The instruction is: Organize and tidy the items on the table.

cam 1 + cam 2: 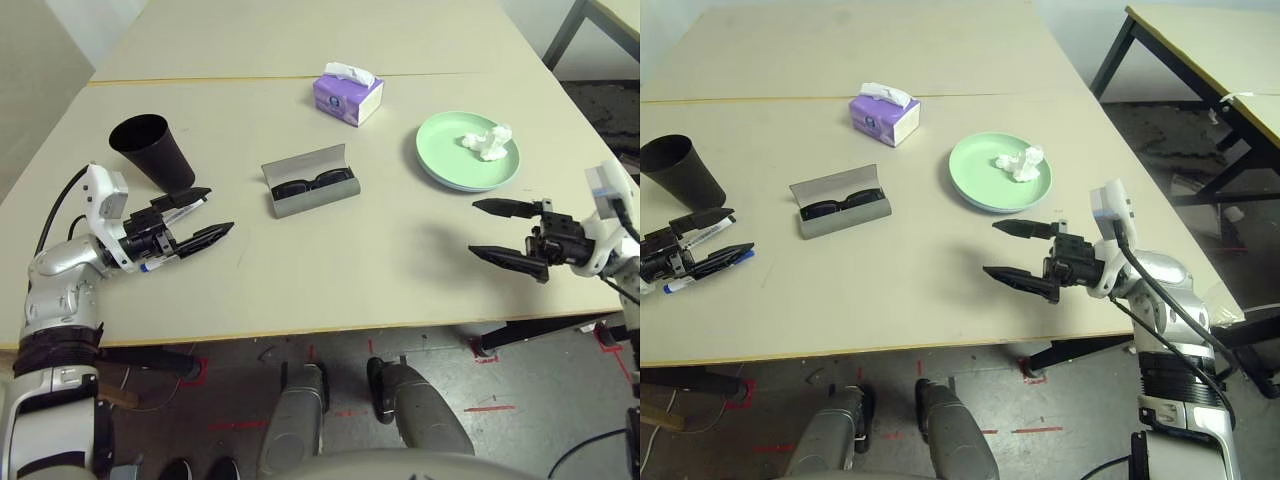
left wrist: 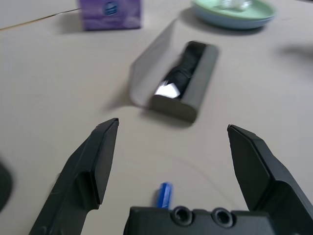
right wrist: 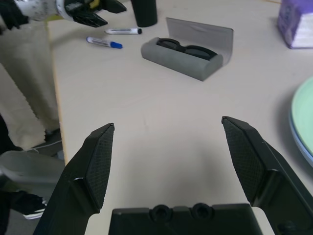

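Observation:
My left gripper (image 1: 220,208) hangs open over the two white markers near the table's left front. The blue-capped marker (image 1: 710,268) and the black-capped marker (image 3: 123,31) lie side by side beneath it. Just behind stands the black cup (image 1: 150,150). In the middle lies the open grey glasses case (image 1: 310,182) with the black sunglasses (image 1: 312,185) inside. A crumpled tissue (image 1: 487,140) rests on the green plate (image 1: 440,150), which sits on a light-blue plate (image 3: 299,142). In front of the plates, my right gripper (image 1: 473,228) is open and empty above the table (image 1: 380,270).
A purple tissue box (image 1: 348,92) stands behind the case, near the yellowish seam (image 1: 200,79). A second table (image 1: 1200,40) stands off to the right. The table's front edge (image 1: 300,332) runs just below both grippers.

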You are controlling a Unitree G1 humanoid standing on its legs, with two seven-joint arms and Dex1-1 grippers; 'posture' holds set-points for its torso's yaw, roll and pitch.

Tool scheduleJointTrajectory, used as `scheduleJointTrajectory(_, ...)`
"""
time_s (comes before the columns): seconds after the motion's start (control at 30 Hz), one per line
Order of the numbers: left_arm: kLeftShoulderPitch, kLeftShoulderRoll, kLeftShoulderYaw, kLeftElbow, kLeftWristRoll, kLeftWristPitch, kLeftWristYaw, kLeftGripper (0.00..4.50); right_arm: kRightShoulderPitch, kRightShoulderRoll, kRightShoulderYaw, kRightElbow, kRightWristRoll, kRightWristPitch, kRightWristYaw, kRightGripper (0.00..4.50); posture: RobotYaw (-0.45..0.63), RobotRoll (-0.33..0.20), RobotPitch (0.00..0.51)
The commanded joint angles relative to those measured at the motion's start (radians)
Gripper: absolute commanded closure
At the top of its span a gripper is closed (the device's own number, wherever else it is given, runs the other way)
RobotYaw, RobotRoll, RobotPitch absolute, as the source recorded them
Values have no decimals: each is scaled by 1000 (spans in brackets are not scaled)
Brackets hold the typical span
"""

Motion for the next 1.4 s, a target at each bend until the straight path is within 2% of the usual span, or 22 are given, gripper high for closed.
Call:
scheduleJointTrajectory(0.03,-14,-2,-21,25,51,-7,60,0,-5,-7,21,8,-8,-21,-8,32,-49,0,199)
scheduleJointTrajectory(0.13,-49,-27,-39,40,88,-13,124,618,-8,3,34,-8,-12,-18,-28,0,-51,0,197)
scheduleJointTrajectory(0.23,-102,-62,-67,67,133,-24,194,1568,-10,7,44,-22,-16,-19,-50,0,-52,0,195)
scheduleJointTrajectory(0.27,-119,-72,-75,80,145,-31,210,2035,-11,6,46,-25,-17,-20,-57,0,-55,0,194)
scheduleJointTrajectory(0.5,-235,-130,-105,218,205,-99,308,4473,-10,5,44,-81,-1,4,-130,0,-76,0,192)
scheduleJointTrajectory(0.93,-453,-195,-156,553,305,-219,386,4473,39,-21,22,-185,21,53,-223,0,-123,0,187)
scheduleJointTrajectory(1.4,-583,-259,-177,708,373,-261,463,4473,83,-42,18,-250,37,72,-280,0,-158,0,176)
